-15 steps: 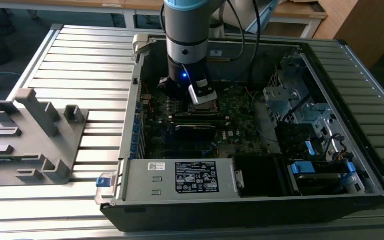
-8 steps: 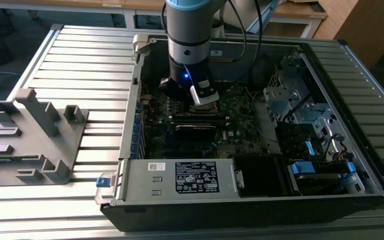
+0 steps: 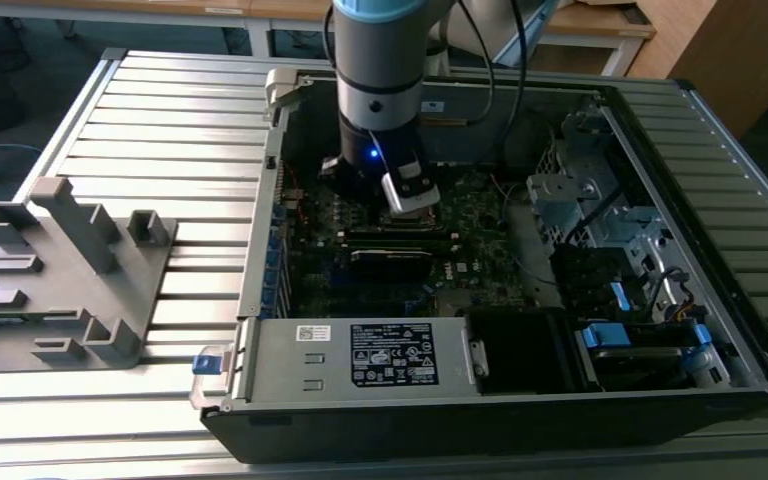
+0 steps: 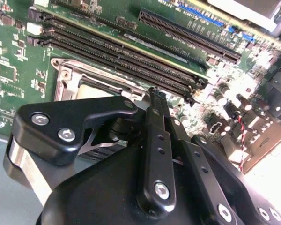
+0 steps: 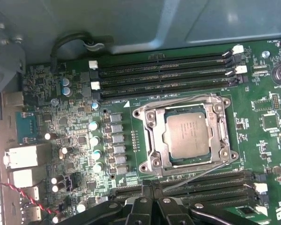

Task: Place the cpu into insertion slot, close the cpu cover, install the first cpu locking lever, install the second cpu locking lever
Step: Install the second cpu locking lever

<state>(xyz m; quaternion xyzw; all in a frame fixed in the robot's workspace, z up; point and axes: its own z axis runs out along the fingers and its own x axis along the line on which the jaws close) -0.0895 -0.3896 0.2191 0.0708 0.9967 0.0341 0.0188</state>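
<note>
In the first wrist view the cpu (image 5: pixel 187 131) lies flat in the insertion slot (image 5: pixel 149 165), its dull silver top showing. The cpu cover (image 5: pixel 152 133) lies down around it as a silver frame. One thin wire lever (image 5: pixel 178 101) runs along one edge of the frame. A second lever (image 5: pixel 201 169) slants along the opposite edge, on the gripper's side. My gripper (image 5: pixel 151 188) hovers just beside that edge with its black fingers together and nothing between them. In the second wrist view my gripper (image 4: pixel 157 96) points down at the socket frame (image 4: pixel 65 79). In the exterior view my gripper (image 3: pixel 404 197) hides the socket.
The open computer case (image 3: pixel 704 130) lies on a slatted metal table, with the green motherboard (image 3: pixel 471 215) on its floor. Long black memory slots (image 5: pixel 164 75) flank the socket on both sides. A silver power supply (image 3: pixel 357 355) and a grey fixture (image 3: pixel 64 270) sit toward the exterior view's left.
</note>
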